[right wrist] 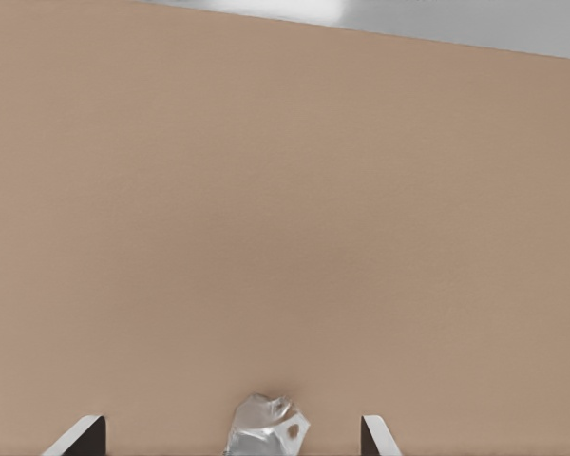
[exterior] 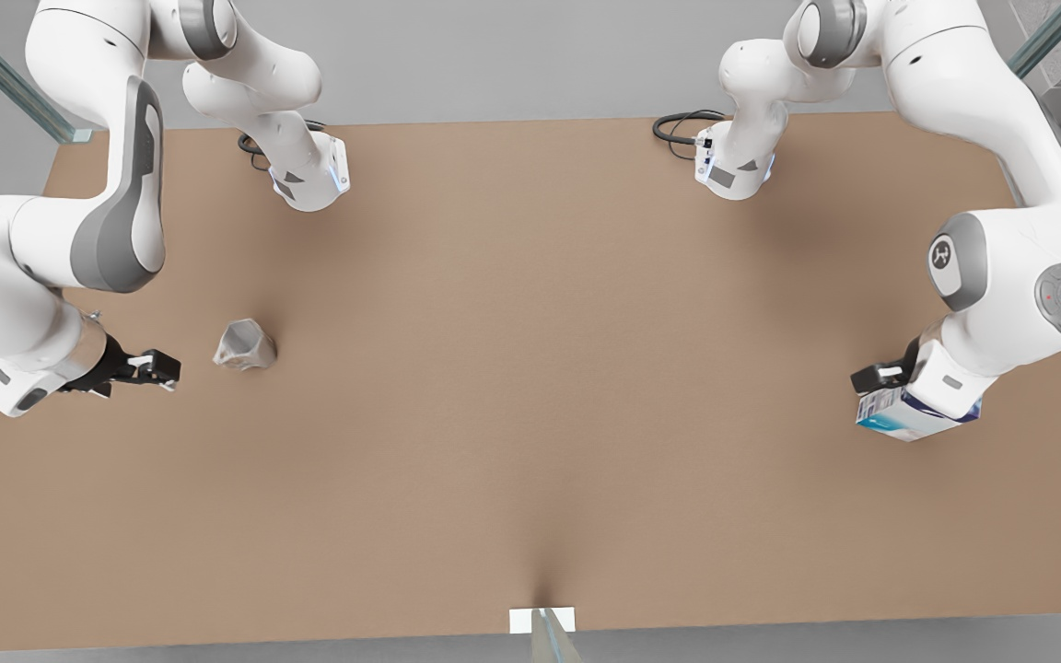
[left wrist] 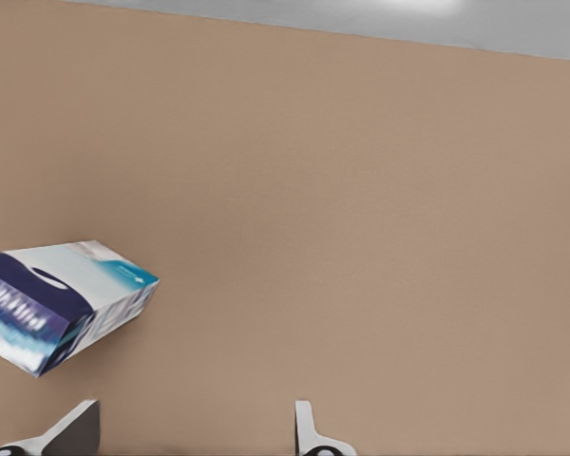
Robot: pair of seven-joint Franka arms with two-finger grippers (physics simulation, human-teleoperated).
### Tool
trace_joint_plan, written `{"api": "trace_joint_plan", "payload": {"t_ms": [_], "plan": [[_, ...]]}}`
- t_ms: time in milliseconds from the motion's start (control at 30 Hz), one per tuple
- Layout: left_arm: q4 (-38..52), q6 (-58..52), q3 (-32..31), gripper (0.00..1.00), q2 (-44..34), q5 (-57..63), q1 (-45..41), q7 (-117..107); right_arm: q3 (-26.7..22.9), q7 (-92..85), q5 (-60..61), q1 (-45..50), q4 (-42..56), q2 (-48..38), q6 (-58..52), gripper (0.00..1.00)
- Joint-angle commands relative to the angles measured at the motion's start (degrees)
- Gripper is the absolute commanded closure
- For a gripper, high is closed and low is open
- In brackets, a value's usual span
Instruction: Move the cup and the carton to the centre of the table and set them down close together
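The cup [right wrist: 266, 426] sits a little way off from the right gripper's [right wrist: 233, 439] spread jaws; the left gripper [left wrist: 195, 432], also spread, is beside the carton [left wrist: 62, 304].

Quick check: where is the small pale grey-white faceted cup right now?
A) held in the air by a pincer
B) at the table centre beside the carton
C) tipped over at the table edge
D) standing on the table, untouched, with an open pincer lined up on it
D: the small pale grey-white faceted cup stands on the light-brown tabletop, with the right pincer open beside it, not touching.
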Motion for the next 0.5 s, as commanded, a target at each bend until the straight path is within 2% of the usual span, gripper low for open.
{"api": "trace_joint_plan", "payload": {"t_ms": [0, 267, 300, 467], "plan": [[0.0, 0.0, 0.0, 0.0, 0.0, -0.2, 0.0, 0.0, 0.0, 0.1, 0.2, 0.1, 0.0, -0.1, -0.2, 0.0], [-0.1, 0.0, 0.0, 0.0, 0.4, -0.1, 0.1, 0.8, 0.1, 0.0, 3.5, -1.0, -2.0, 5.5, -0.2, 0.0], [-0.2, 0.0, 0.0, 0.0, 0.4, -0.1, 0.1, 0.8, 0.2, -0.3, 3.6, -1.6, -7.1, 4.7, 2.5, 0.0], [-0.2, 0.2, 0.0, 0.0, 0.8, -0.2, 0.1, 0.8, 0.7, -0.9, 3.4, -1.0, -19.0, 3.5, 10.7, 0.0]]}}
